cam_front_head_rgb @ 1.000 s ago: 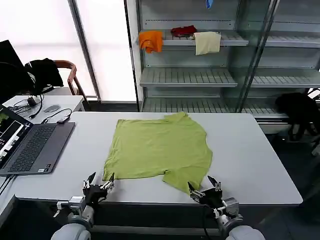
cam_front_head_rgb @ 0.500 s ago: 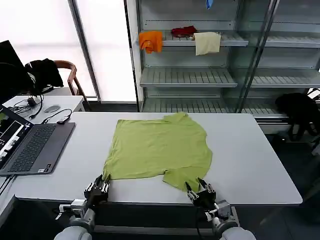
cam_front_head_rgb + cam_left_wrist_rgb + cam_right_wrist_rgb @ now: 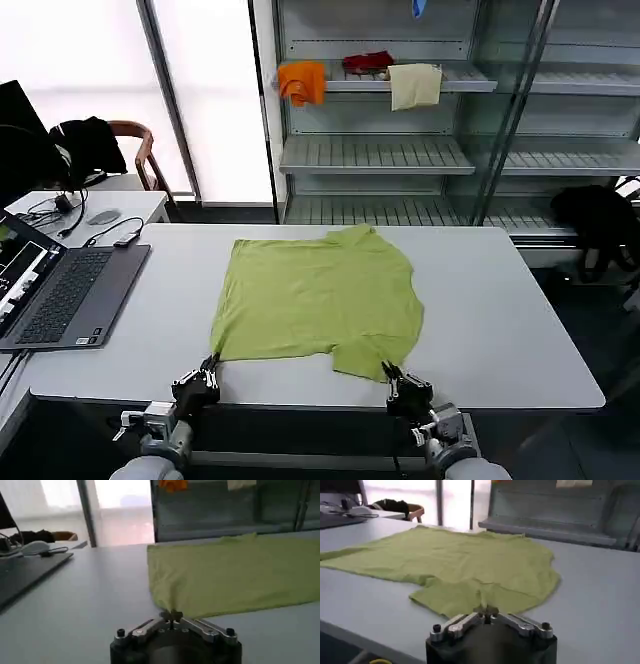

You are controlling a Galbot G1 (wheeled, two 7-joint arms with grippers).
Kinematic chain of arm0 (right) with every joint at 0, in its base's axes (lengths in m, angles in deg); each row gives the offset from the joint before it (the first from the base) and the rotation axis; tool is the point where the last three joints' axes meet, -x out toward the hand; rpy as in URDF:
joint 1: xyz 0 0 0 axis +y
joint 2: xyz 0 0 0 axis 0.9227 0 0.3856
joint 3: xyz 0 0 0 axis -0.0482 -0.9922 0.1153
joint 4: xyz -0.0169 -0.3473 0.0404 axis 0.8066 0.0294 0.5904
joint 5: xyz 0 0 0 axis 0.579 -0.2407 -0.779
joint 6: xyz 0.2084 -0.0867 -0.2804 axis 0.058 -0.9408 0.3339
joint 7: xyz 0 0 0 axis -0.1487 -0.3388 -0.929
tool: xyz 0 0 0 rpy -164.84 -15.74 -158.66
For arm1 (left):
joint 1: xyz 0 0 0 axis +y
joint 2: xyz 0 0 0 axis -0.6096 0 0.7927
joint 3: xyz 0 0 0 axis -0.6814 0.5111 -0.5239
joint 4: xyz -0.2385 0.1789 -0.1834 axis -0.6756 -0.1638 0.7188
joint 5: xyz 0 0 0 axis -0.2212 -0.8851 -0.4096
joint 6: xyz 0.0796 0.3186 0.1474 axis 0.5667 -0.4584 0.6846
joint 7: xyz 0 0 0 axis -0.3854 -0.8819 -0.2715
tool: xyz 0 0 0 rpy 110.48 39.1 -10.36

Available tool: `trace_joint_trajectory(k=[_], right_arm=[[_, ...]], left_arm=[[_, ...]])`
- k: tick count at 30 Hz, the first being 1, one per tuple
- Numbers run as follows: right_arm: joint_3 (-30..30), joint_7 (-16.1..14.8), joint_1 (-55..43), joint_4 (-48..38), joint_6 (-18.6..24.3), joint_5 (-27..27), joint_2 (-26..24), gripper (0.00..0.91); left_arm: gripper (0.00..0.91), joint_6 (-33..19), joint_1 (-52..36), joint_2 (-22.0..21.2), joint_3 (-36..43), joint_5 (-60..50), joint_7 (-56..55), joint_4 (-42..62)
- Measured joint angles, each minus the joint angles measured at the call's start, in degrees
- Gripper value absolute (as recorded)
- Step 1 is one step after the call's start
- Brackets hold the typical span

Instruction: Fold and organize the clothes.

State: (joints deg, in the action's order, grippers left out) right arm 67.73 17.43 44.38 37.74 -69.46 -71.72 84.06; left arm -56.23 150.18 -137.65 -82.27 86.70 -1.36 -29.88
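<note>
Open laptop (image 3: pixel 55 290) at the desk's (image 3: pixel 520 320) left edge, keyboard facing the right side, cables trailing off behind it.

Lime-green T-shirt (image 3: pixel 320 295) spread flat around the middle of the desk, a little toward the near edge, collar pointing to the right, long axis running left to right. Mostly smooth, with one small part sticking out toward the near edge on the right.

Left gripper (image 3: pixel 203 377) low at the near edge, right at the shirt's near-left corner. Fingers together, and from the left wrist view apparently pinched on the very tip of that corner (image 3: pixel 170 611), the cloth stretching away from the fingertips toward the far edge.

Right gripper (image 3: pixel 400 382) likewise low at the near edge, at the jutting right-hand part of the shirt. Fingers closed too, seemingly nipping its near edge (image 3: pixel 485 602), the rest of the garment lying ahead and off to the left.

Both grips thus on the near edge, roughly level, the whole shirt lying beyond the fingertips. Likely next: lifting and carrying the near edge toward the far edge for a fold along the long axis. Risk of a skewed crease, the two grip points not being matching corners.

Orange, red and cream cloths (image 3: pixel 412 84) on an upper shelf behind; a black garment (image 3: pixel 598 215) at the far right.
</note>
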Motion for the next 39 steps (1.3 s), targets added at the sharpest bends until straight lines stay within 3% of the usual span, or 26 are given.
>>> trace_joint_trajectory(k=[10, 33, 34, 35, 36, 39], right_arm=[[0.2, 1.0, -6.5, -3.3, 0.0, 1.5, 1.8, 0.0], [-0.7, 0.1, -29.7, -24.9, -2.2, -1.0, 7.7, 0.0], [-0.7, 0.1, -30.2, -25.5, -2.3, -1.2, 7.9, 0.635], [-0.7, 0.2, -30.8, -26.2, -2.3, -1.5, 8.1, 0.907], [-0.7, 0.3, -31.3, -26.9, -2.3, -1.8, 8.3, 0.907], [-0.5, 0.5, -32.8, -28.9, -2.1, -2.6, 8.8, 0.907]], left_arm=[[0.0, 0.1, -3.8, 0.8, -0.3, 2.0, 0.2, 1.2], [0.0, 1.8, -18.8, 1.6, 1.5, 7.3, -1.0, 13.4], [0.302, 1.9, -19.2, 1.6, 1.5, 7.3, -0.9, 13.9], [0.856, 2.1, -19.6, 1.7, 1.6, 7.3, -0.9, 14.3], [0.907, 2.3, -19.9, 1.7, 1.7, 7.2, -0.9, 14.7], [0.907, 2.5, -20.9, 1.8, 2.0, 6.9, -0.8, 15.4]])
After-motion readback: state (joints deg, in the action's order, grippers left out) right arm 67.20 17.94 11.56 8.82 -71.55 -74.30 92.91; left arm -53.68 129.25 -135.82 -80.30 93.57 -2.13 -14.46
